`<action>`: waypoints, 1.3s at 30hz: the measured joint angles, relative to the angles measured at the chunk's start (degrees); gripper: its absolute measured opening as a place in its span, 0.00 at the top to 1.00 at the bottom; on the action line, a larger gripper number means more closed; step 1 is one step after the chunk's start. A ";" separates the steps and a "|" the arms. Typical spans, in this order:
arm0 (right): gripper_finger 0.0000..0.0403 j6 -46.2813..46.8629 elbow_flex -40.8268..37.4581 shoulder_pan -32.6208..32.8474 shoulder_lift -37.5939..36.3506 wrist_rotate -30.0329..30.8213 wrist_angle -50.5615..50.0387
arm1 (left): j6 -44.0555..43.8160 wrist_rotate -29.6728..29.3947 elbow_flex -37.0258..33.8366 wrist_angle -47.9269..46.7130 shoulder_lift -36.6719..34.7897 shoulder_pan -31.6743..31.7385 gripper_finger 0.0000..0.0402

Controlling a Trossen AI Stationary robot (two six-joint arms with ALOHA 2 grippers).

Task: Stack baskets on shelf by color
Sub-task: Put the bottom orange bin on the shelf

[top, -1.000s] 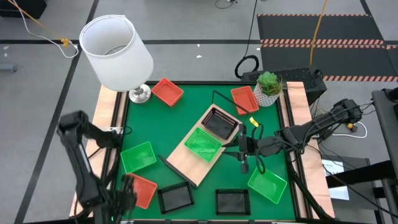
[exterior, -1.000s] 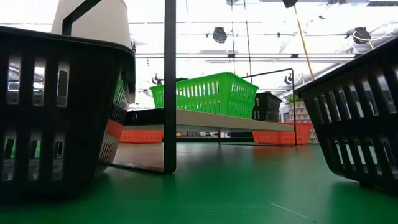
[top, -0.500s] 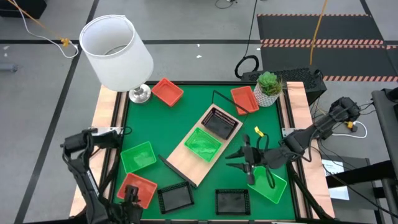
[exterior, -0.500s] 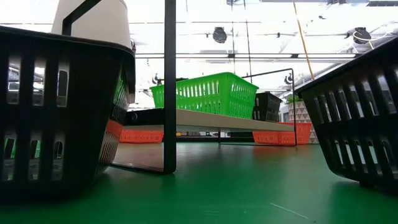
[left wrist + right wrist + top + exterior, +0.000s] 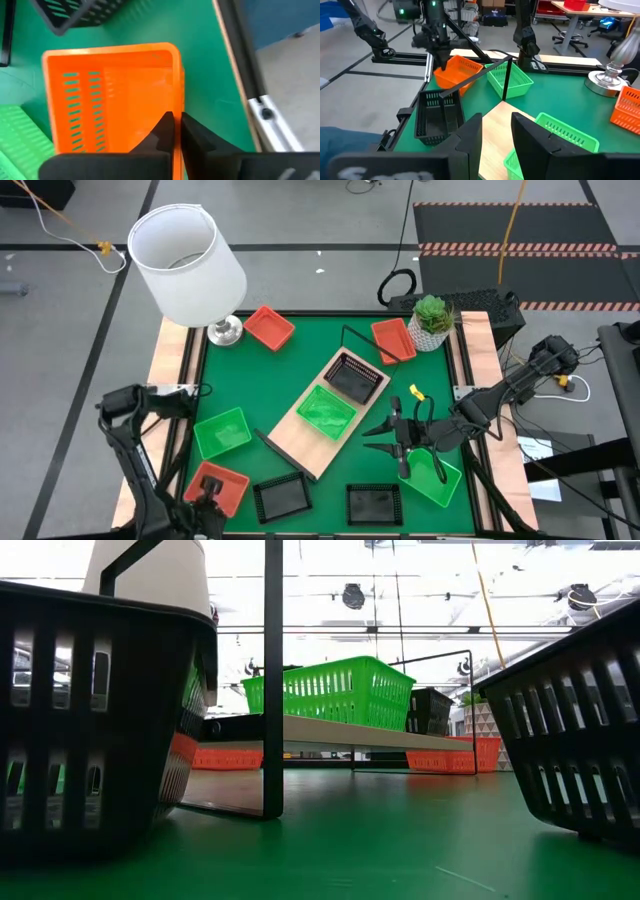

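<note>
An orange basket (image 5: 222, 483) sits near the table's near left corner, and my left gripper (image 5: 212, 498) is shut on it from above. The light-wood shelf (image 5: 300, 435) lies slantwise mid-table and carries a green basket (image 5: 325, 412) and a black basket (image 5: 352, 377). My right gripper (image 5: 400, 437) hangs open over the table beside another green basket (image 5: 432, 475), with nothing between its fingers (image 5: 470, 137). Two more orange baskets (image 5: 268, 327) (image 5: 392, 340) stand at the back. A green one (image 5: 222, 432) is at the left, and two black ones (image 5: 280, 498) (image 5: 373, 503) are at the near edge. My left gripper has the rim of one side wall (image 5: 177, 107) of the orange basket, the wall facing the table's near edge. One finger (image 5: 164, 131) is inside the basket and the other (image 5: 194, 140) outside. The fingers point steeply down. Whether the basket's bottom is on the mat, I cannot tell.
A white-shaded lamp (image 5: 188, 262) stands at the far left corner and a potted plant (image 5: 432, 320) at the far right. A small yellow thing (image 5: 408, 376) is attached to my right arm's cable. The shelf's thin dark frame (image 5: 272, 680) rises above its board.
My left gripper has come down and a little toward the near edge onto the orange basket, which stays about where it was. My right gripper swung toward the near edge, from beside the shelf to over the green basket's far side, then kept still.
</note>
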 joint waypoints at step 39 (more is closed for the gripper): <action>0.76 -4.94 0.00 -0.87 -0.44 -0.02 -0.44 | 68.11 -17.71 19.28 -2.75 -14.17 31.96 0.97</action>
